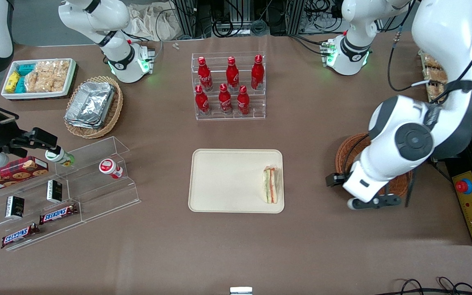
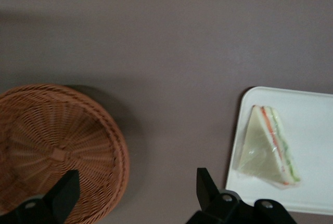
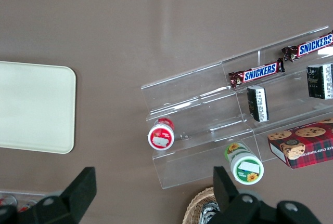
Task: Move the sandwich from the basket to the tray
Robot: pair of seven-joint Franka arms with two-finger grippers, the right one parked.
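Observation:
The sandwich (image 1: pixel 271 184) (image 2: pixel 268 148), a clear-wrapped wedge with green and orange-red layers, lies on the cream tray (image 1: pixel 228 180) (image 2: pixel 312 109), at the tray's edge nearest the working arm. The reddish-brown wicker basket (image 1: pixel 344 153) (image 2: pixel 57 146) sits beside the tray toward the working arm's end, largely covered by the arm in the front view; what the wrist view shows of its inside holds nothing. My left gripper (image 1: pixel 342 180) (image 2: pixel 136 190) hangs open and holds nothing above the basket's rim and the bare table between basket and tray.
A clear rack of red bottles (image 1: pixel 228 86) stands farther from the front camera than the tray. Toward the parked arm's end are an acrylic shelf with snacks (image 1: pixel 76 180), a tan basket of foil trays (image 1: pixel 92 104) and a white snack bin (image 1: pixel 39 78). A control box (image 1: pixel 471 205) sits near the basket.

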